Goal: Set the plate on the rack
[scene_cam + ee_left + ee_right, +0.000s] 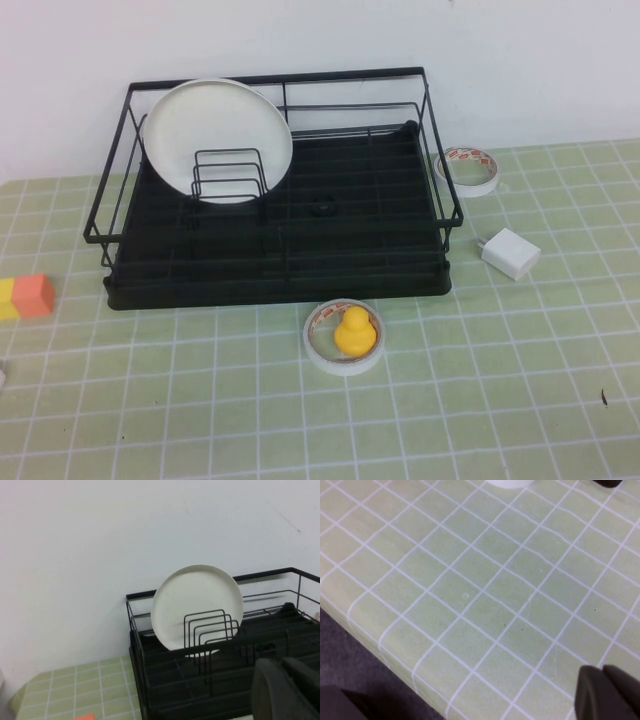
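The white round plate stands upright on edge in the back left of the black wire rack, leaning behind the upright loop dividers. Neither gripper shows in the high view. In the left wrist view my left gripper is shut and empty, off the rack's front left, with the plate and rack ahead of it. In the right wrist view my right gripper is shut and empty above the green checked table, near its front edge.
A yellow duck sits in a white tape ring in front of the rack. Another tape ring and a white charger lie right of it. An orange and yellow block lies far left.
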{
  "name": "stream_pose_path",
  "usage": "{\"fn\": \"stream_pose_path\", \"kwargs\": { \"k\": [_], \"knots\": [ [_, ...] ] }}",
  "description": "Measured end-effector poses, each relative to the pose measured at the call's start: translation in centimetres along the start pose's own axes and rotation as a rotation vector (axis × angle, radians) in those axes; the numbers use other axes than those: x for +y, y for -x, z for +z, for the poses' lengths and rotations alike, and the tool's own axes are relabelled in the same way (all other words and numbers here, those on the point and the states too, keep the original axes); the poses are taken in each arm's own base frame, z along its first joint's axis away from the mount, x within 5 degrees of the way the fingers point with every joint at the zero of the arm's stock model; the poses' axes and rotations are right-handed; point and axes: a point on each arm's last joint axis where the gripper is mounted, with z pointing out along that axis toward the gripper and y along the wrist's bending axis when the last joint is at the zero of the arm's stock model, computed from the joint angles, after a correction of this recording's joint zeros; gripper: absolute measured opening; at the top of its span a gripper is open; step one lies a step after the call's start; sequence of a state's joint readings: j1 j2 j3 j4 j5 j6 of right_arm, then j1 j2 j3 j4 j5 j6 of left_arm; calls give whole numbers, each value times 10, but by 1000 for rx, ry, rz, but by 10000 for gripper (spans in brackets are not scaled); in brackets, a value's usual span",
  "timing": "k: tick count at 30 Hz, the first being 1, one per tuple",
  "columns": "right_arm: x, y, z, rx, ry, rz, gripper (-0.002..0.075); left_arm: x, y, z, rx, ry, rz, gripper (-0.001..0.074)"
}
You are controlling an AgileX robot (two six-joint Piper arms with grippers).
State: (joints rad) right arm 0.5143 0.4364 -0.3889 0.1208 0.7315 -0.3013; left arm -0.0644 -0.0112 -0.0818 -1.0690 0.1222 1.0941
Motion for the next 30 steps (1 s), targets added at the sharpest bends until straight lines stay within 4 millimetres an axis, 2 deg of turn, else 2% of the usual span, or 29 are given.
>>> {"fn": "stream_pose_path", "kwargs": {
  "k": [12, 17, 22, 27, 30],
  "knots": [
    [0, 0, 0, -4, 5, 6, 0, 3, -1, 0, -14, 35, -16, -1],
    [1, 0, 0, -4, 6, 7, 0, 6, -25, 2, 56, 74, -104, -1],
    [1, 0, 0, -4, 7, 8, 0, 8, -42, 1, 166, 128, -341, -1],
    [1, 0, 0, -5, 8, 9, 0, 9, -58, -4, 340, 167, -334, -1],
    [1, 1, 0, -7, 9, 10, 0, 8, -58, -4, 355, 140, -256, -1]
  ]
}}
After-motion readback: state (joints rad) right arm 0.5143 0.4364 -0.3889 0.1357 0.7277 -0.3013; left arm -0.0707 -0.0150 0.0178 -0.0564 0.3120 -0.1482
